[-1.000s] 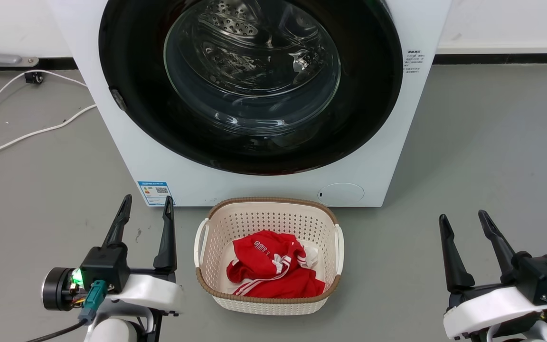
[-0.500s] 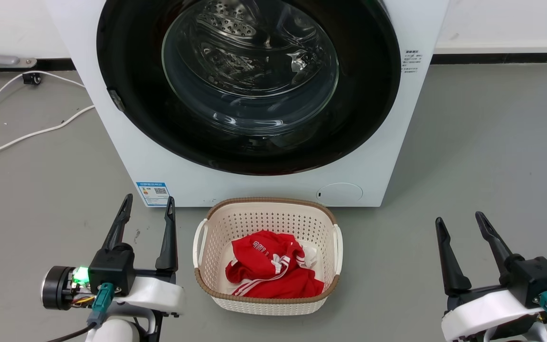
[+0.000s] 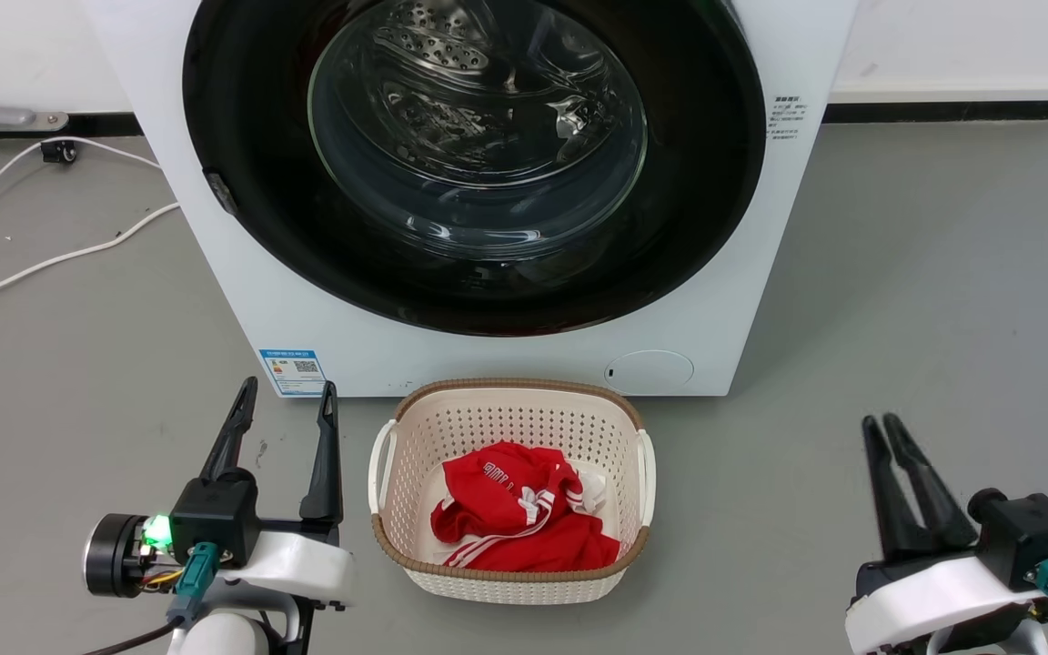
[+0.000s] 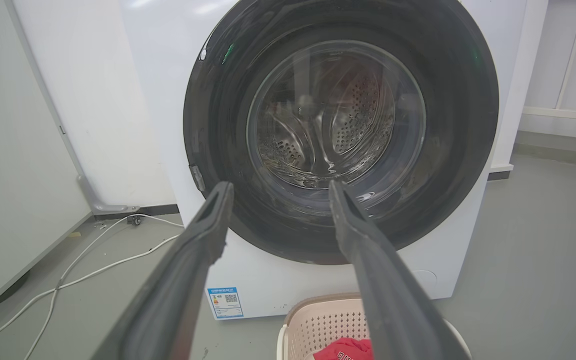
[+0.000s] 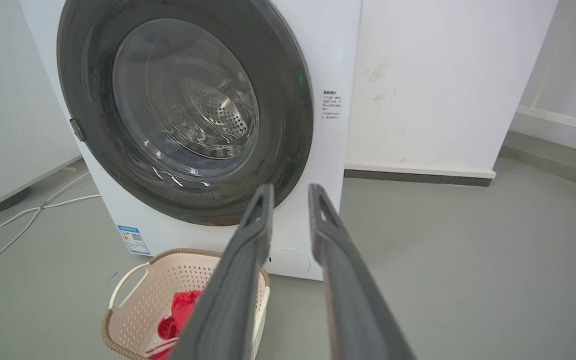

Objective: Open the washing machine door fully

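- Door (image 3: 474,155) sits closed on the washer (image 3: 488,359), at 12 o'clock.
- Left gripper (image 3: 288,385), 7 o'clock: fingers spread wide, empty.
- Right gripper (image 3: 881,420), 5 o'clock: slim gap, empty.

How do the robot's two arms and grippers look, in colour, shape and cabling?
The left gripper and the right gripper each have two long, dark, tapered fingers on a black boxy housing, set on a glossy white wrist shell. A teal connector plugs into each housing. The left arm also shows a green light, a black round cap and a dark cable.
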Tool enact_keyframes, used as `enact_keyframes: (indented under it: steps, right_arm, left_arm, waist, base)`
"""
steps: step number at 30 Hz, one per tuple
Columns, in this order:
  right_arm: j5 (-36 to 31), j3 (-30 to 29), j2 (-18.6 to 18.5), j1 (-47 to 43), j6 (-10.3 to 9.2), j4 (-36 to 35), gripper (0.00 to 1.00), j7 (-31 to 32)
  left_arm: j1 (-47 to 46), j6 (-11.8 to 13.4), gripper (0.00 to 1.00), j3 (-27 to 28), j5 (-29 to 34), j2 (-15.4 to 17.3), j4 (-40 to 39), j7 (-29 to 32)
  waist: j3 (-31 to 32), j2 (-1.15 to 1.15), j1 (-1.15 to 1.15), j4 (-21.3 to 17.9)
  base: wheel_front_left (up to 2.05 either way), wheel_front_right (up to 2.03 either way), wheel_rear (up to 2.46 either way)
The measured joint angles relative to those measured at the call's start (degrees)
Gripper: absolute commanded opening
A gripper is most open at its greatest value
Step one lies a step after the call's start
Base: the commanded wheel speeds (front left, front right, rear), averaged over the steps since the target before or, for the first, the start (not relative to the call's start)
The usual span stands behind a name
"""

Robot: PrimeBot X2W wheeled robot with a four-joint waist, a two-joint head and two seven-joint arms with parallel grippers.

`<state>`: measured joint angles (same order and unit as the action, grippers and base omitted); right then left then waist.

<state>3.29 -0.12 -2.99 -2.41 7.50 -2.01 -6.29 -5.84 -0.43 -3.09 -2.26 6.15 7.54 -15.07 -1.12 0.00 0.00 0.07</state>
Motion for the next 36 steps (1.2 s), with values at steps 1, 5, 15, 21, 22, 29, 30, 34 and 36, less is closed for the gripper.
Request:
enact_keyframes:
  steps: [1, 5, 15, 21, 22, 29, 30, 34, 36]
  right_arm:
    - [0.41, 0.01, 0.00, 0.00, 0.00, 0.01, 0.00, -0.02]
    - [2.99, -0.02, 0.00, 0.04, 0.00, 0.04, 0.00, -0.80]
    - [38.17, 1.30, 0.02, 1.14, 0.00, 3.13, 0.00, -6.26]
    - [67.63, 3.02, 0.07, 4.57, -0.01, 5.52, 0.00, -7.66]
    - [69.85, 3.14, 0.08, 5.53, -0.01, 6.24, 0.00, -7.73]
    - [82.17, 0.71, -0.07, 16.14, -0.01, 14.04, 0.00, -3.23]
    - [83.31, 0.20, -0.32, 18.44, -0.01, 15.62, 0.00, -2.15]
    - [87.23, -1.43, -3.42, 33.26, -0.01, 25.42, 0.00, 3.54]
    - [87.78, -1.33, -4.69, 37.96, -0.01, 28.96, 0.00, 5.45]
  left_arm:
    - [0.00, -0.01, 1.00, 0.02, 0.00, -0.08, 0.02, 0.00]
    - [0.00, -0.07, 1.00, 0.22, -0.02, -0.26, 0.12, 0.00]
    - [0.00, -0.15, 1.00, 0.79, -0.09, -0.68, 0.27, 0.00]
    - [-0.07, -0.34, 1.00, 1.46, -0.43, -0.86, 0.05, 0.00]
    - [-0.21, -0.33, 1.00, 1.56, -0.43, -0.89, -0.04, 0.00]
    - [-1.92, -0.32, 1.00, 2.71, -0.48, -0.93, -1.20, 0.00]
    - [-2.29, -0.33, 1.00, 2.89, -0.48, -0.92, -1.40, 0.00]
    - [-5.11, -0.57, 1.00, 3.38, -0.48, -0.93, -2.30, 0.00]
    - [-5.70, -0.58, 1.00, 3.35, -0.44, -1.04, -2.54, 0.00]
  waist:
    - [0.01, 0.00, 0.00, 0.00]
    - [0.01, 0.00, 0.00, -0.02]
    - [0.03, 0.00, 0.00, 0.07]
    - [-0.67, 0.00, 0.00, -0.19]
    - [-0.96, 0.00, 0.00, -0.29]
    - [-3.72, 0.00, 0.00, -1.12]
    - [-4.29, 0.00, 0.00, -1.22]
    - [-8.25, 0.00, 0.00, -1.53]
    - [-9.52, 0.00, 0.01, -1.48]
  base:
    - [0.00, 0.00, 0.00]
    - [0.00, 0.00, 0.00]
    - [0.00, 0.00, 0.00]
    - [0.00, 0.00, 0.00]
    - [0.00, 0.00, 0.00]
    - [0.00, 0.00, 0.00]
    - [0.00, 0.00, 0.00]
    - [0.00, 0.00, 0.00]
    - [0.00, 0.00, 0.00]
